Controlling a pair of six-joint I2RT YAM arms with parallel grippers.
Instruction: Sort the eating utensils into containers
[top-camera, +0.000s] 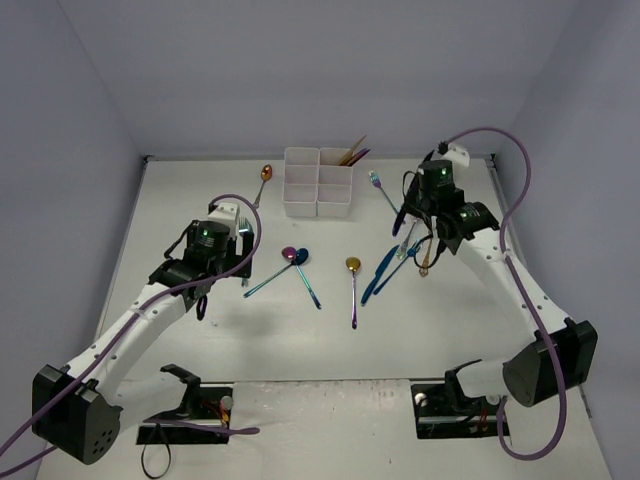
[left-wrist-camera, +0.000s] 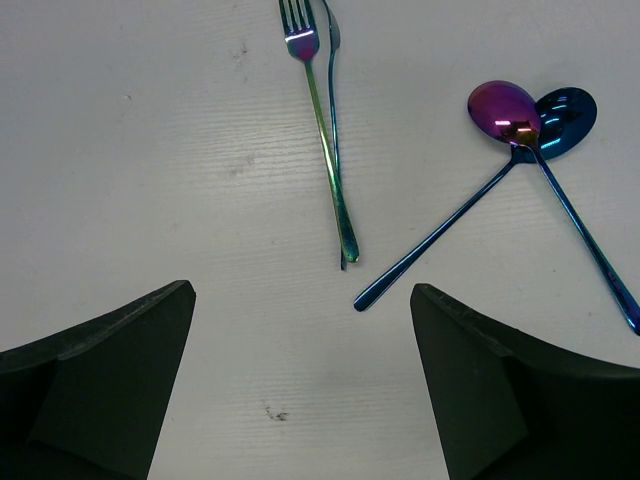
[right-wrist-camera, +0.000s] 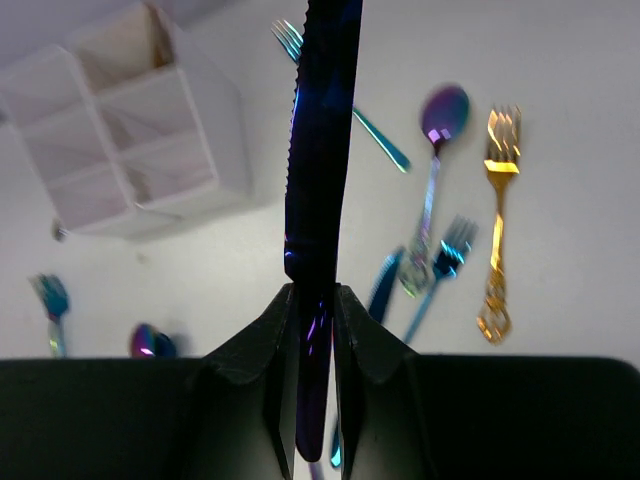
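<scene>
Carry blue knife (right-wrist-camera: 320, 150), clamped in right gripper (right-wrist-camera: 315, 300), left over containers (right-wrist-camera: 225, 140). Lower upright into one compartment before releasing. Leave left gripper (left-wrist-camera: 300, 370) spread, clear.

- We see our right hand (right-wrist-camera: 315, 300) clamped on a dark blue serrated metal knife (right-wrist-camera: 320, 150), its blade pointing up the frame.
- A white six-compartment plastic container (right-wrist-camera: 190, 160) stands at the back middle of the tabletop (right-wrist-camera: 570, 120).
- A gold metal fork (right-wrist-camera: 497, 220) lies at the right, just beside an iridescent purple spoon (right-wrist-camera: 437, 140).
</scene>
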